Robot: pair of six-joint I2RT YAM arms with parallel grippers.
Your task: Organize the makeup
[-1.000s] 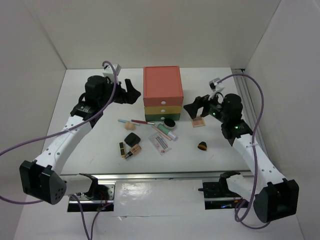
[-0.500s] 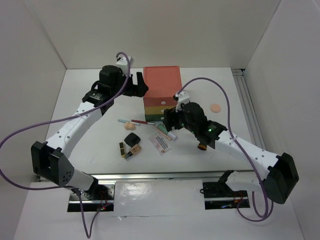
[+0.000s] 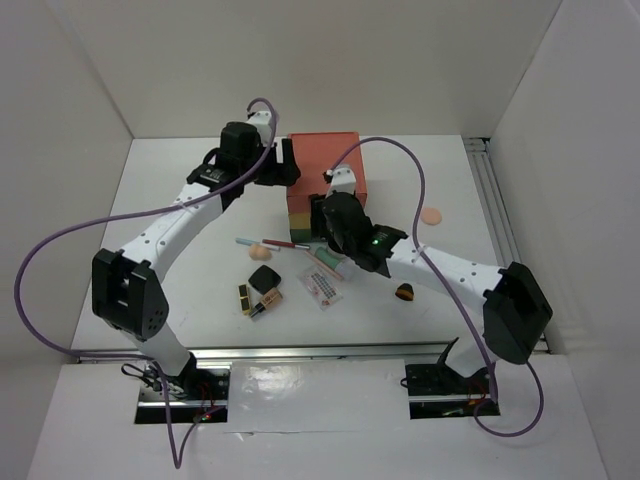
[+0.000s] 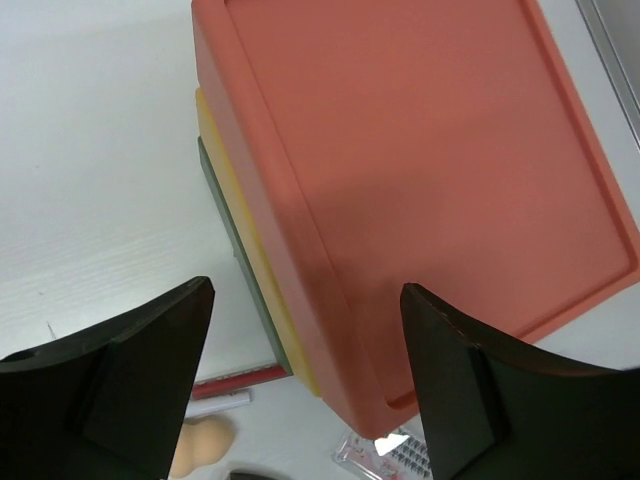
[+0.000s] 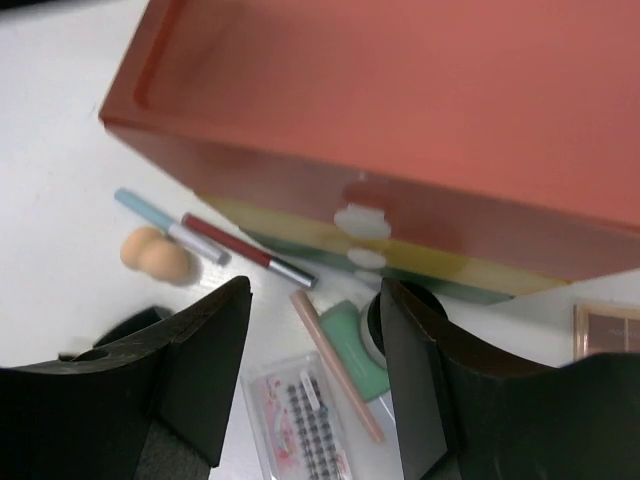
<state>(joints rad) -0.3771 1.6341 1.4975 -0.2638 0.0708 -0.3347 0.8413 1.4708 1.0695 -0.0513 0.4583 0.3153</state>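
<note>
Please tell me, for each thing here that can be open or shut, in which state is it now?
drawer box: all three drawers shut.
left pincer: open, empty, at the box's left side.
right pincer: open, empty, in front of the drawer fronts.
black square compact: shut, lying on the table.

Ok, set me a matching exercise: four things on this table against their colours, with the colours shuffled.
Things:
1. top drawer
2. round puff
3. square compact
4. tube

Colours:
a. black
b. mint
c. coral
d. peach

Pairs: 1-c, 2-d, 3-a, 4-b.
</note>
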